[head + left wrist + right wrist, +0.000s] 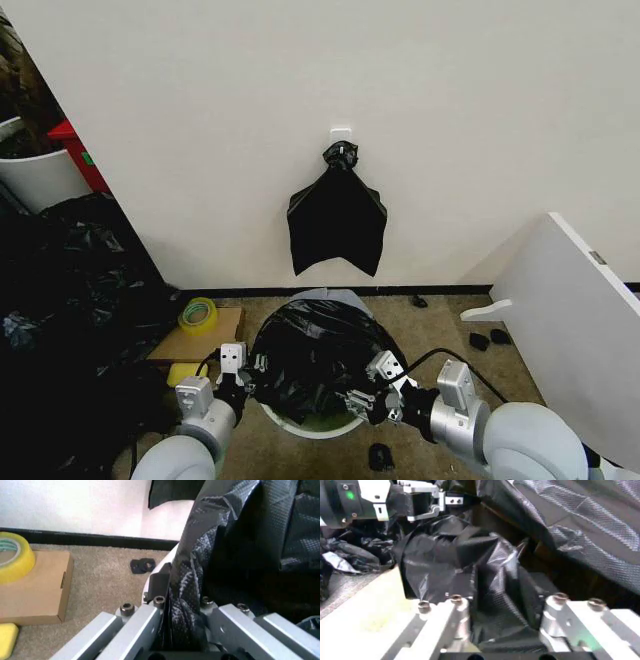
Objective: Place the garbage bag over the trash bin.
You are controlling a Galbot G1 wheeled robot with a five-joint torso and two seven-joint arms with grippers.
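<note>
Head view: the thin glossy black plastic garbage bag [315,350] lines the small round white plastic trash bin [300,424] on the carpet floor. The left gripper [243,381] and right gripper [368,398] flank the rim.

Left wrist view: left gripper clenched on bag film [182,603].

Right wrist view: right gripper closing on bunched bag [492,603].

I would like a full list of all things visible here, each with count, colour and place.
thin glossy black garbage bag: one, black, draped over the bin mouth
small round white plastic trash bin: one, white, floor centre
knotted black bag bundle: one, black, hanging on the wall
tape roll: one, yellow-green, on the box
flat cardboard box: one, brown, floor left of bin
white board: one, leaning at right
left gripper: jaws shut on the bag, bin's left rim
right gripper: jaws closing on the bag, bin's right rim
</note>
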